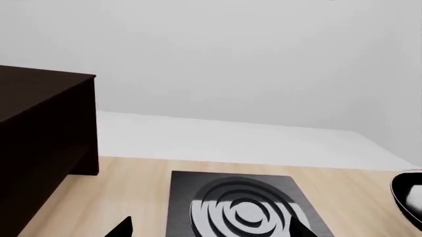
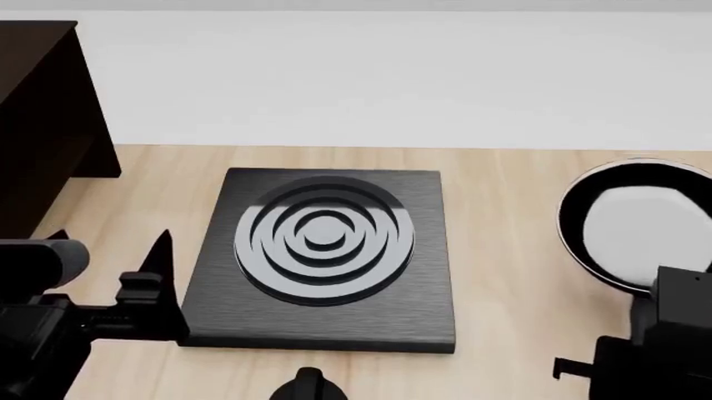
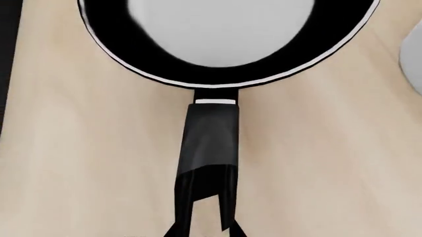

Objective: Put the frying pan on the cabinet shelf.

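Our right gripper (image 3: 204, 217) clamps the frying pan (image 2: 636, 223) handle.
The pan sits by the tabletop's (image 2: 512, 250) right edge; the cabinet (image 2: 45, 108) occupies its far-left corner. Our left gripper (image 2: 156, 275) is parted.

You have no writing to read in any of the three views: no label, brand, number or sign shows anywhere.
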You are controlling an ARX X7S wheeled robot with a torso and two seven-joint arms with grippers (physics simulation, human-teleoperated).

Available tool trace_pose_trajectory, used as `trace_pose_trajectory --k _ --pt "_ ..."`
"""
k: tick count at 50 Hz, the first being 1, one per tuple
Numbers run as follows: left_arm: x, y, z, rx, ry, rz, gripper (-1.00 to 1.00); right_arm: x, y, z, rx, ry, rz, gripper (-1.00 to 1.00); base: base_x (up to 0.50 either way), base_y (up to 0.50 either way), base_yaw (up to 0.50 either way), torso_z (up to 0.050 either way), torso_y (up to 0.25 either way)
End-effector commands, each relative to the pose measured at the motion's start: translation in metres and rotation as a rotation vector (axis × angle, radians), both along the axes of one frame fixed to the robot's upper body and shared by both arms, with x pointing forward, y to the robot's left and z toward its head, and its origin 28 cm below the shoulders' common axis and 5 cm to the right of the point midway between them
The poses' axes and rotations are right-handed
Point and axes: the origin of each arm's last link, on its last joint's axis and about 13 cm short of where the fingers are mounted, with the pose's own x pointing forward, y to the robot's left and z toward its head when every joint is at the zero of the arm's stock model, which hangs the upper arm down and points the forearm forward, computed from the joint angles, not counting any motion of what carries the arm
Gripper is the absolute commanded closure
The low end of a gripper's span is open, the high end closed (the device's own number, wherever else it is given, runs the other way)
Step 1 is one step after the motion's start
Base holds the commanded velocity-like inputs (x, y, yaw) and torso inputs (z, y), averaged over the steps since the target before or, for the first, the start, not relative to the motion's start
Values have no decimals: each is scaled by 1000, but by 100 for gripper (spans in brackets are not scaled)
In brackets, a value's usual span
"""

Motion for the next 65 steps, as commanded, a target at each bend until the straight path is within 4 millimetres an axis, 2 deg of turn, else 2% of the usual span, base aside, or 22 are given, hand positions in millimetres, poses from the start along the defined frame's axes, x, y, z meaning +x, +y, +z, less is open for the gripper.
trace_pose_trajectory --k 1,18,23,28,31,34,35,40,48,57,63,65 --pt "0 0 1 2 -16 12 -100 -10 2 49 -115 -127 50 100 0 0 0 0 0" --pt "4 -3 6 -3 0 -12 -100 -8 27 113 -155 -294 268 100 0 0 0 0 2" --pt "22 -5 18 -9 -5 -34 -100 -4 37 128 -151 -375 357 100 0 0 0 0 2" --pt "37 -10 26 7 31 -78 -100 -4 48 133 -164 -394 427 100 0 0 0 0 0" --pt "44 -10 39 -59 38 -99 -100 -3 56 137 -145 -426 470 100 0 0 0 0 3" --pt "51 -8 52 -135 45 -40 -100 -3 64 139 -116 -430 514 100 0 0 1 0 0" --pt "51 -7 57 -155 44 -45 -100 -3 67 143 -83 -478 525 100 0 0 0 0 10" --pt "47 -9 68 -188 71 -131 -100 -4 74 146 -152 -477 664 100 0 0 0 0 0" --pt "34 -8 85 -208 69 -160 -100 -8 85 147 -97 -509 714 100 0 0 0 2 3" --pt "17 -14 87 -122 56 -299 -100 -12 101 162 -27 -562 781 100 0 0 0 0 1" --pt "7 -14 86 -152 92 -336 -100 -13 111 170 -27 -571 832 100 0 0 0 0 2" --pt "5 -14 85 -258 144 -263 -100 -12 113 172 1 -581 830 100 0 0 0 0 0"
